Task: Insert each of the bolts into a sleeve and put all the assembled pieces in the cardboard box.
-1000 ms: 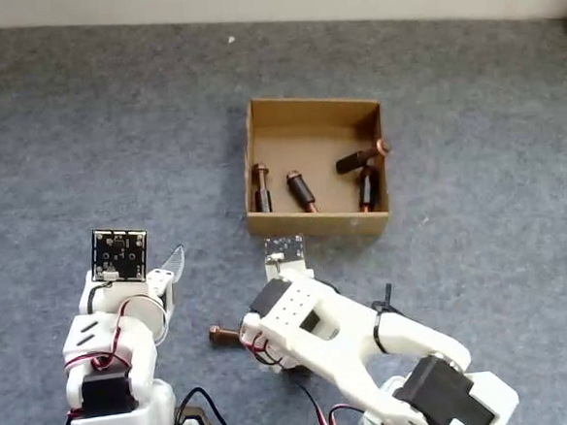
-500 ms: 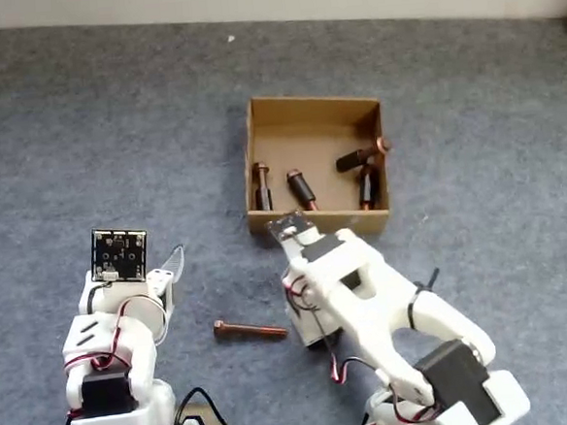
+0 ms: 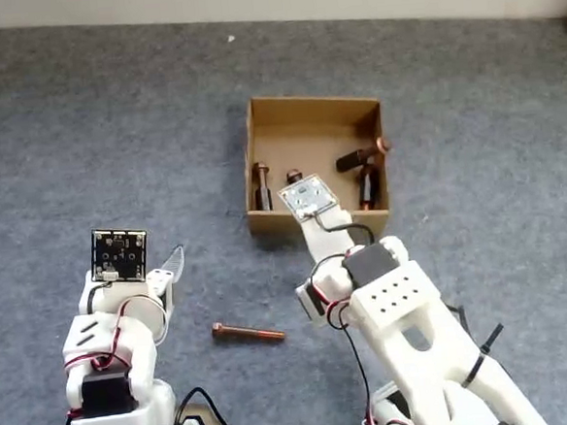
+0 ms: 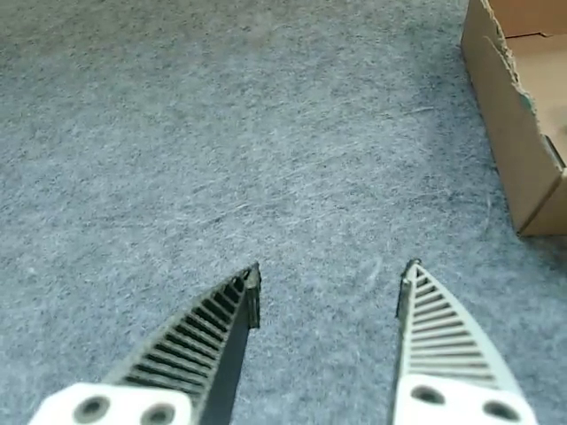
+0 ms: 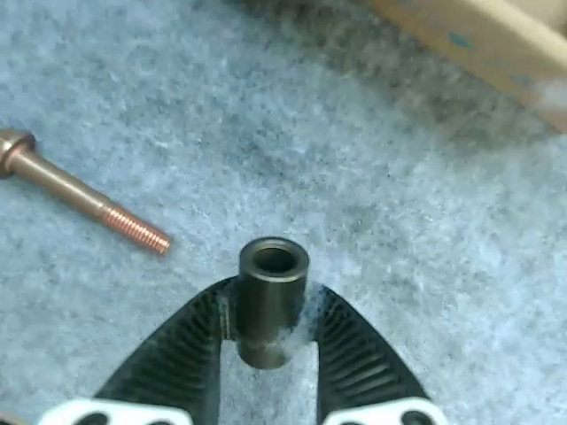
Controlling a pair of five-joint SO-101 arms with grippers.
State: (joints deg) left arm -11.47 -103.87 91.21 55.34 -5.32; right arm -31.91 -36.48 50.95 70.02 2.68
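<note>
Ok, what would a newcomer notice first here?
The right gripper clamps a dark sleeve just in front of the box. A lone copper bolt lies on the carpet between the arms, and assembled pieces lie in the box.

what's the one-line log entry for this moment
right gripper: shut on sleeve | left gripper: open, empty | bolt: loose, outside box | box: four pieces inside

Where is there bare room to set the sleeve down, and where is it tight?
Bare carpet left of the box, ahead of the left gripper, and right of the box. Tight: the box floor, with assembled pieces, and between the arms, where the bolt lies beside the right gripper holding the sleeve.
</note>
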